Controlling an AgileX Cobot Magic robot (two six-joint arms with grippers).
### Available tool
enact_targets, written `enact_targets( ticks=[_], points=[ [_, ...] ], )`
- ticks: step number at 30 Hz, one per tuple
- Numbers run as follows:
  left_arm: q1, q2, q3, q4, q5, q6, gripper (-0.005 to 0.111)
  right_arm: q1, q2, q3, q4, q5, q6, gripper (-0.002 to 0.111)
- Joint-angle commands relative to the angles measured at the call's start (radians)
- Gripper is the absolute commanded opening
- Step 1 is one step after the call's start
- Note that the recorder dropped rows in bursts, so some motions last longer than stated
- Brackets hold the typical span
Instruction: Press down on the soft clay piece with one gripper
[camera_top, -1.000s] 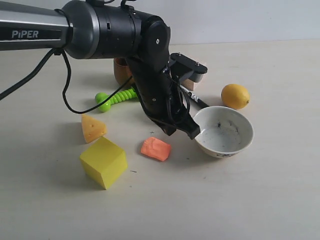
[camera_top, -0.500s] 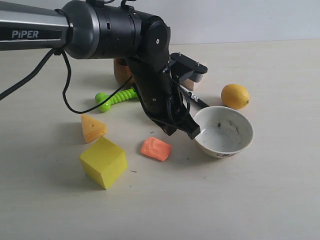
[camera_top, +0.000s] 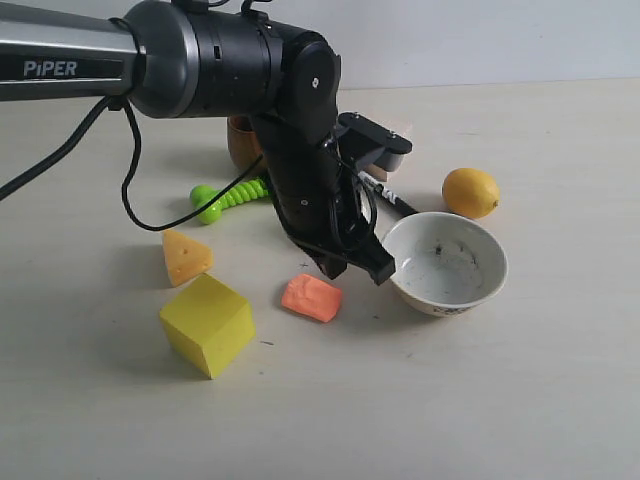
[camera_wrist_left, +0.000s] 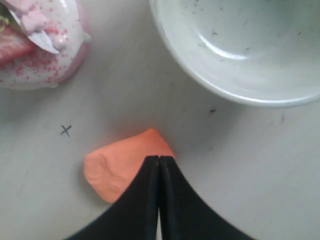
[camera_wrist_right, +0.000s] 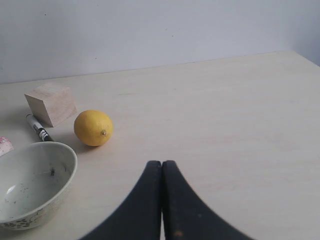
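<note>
The soft clay piece (camera_top: 311, 297), a flat orange-salmon lump, lies on the table between the yellow cube (camera_top: 207, 324) and the white bowl (camera_top: 446, 263). My left gripper (camera_top: 356, 268) hangs close above its bowl-side edge, tilted down. In the left wrist view the shut black tips (camera_wrist_left: 159, 158) overlap the edge of the clay (camera_wrist_left: 116, 164); I cannot tell whether they touch. The right gripper (camera_wrist_right: 161, 163) is shut and empty over bare table, out of the exterior view.
A cheese wedge (camera_top: 185, 256), a green toy (camera_top: 232, 197), a brown cup (camera_top: 240, 142), a marker (camera_top: 392, 197) and a lemon (camera_top: 470, 192) stand around. The pink strawberry cake (camera_wrist_left: 40, 45) is near the clay. A wooden cube (camera_wrist_right: 51, 103) sits behind the lemon (camera_wrist_right: 93, 127).
The left arm has shifted slightly left and down, bringing its shut tips closer to the clay. The clay and the other objects have not moved.
</note>
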Motion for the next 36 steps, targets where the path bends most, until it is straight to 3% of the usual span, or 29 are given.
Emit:
enact_targets(
  ticks=[1, 13, 36],
  points=[
    [-0.004, -0.001, -0.009, 0.020, 0.018, 0.014, 0.000, -0.004, -0.006, 0.005, 0.000, -0.007, 0.001, 0.000],
    [-0.002, -0.001, -0.009, 0.023, -0.042, 0.002, 0.000, -0.004, -0.006, 0.005, 0.000, -0.007, 0.001, 0.000],
    [0.015, 0.057, -0.009, 0.099, -0.028, -0.004, 0.000, -0.004, -0.006, 0.005, 0.000, -0.007, 0.001, 0.000]
  ],
)
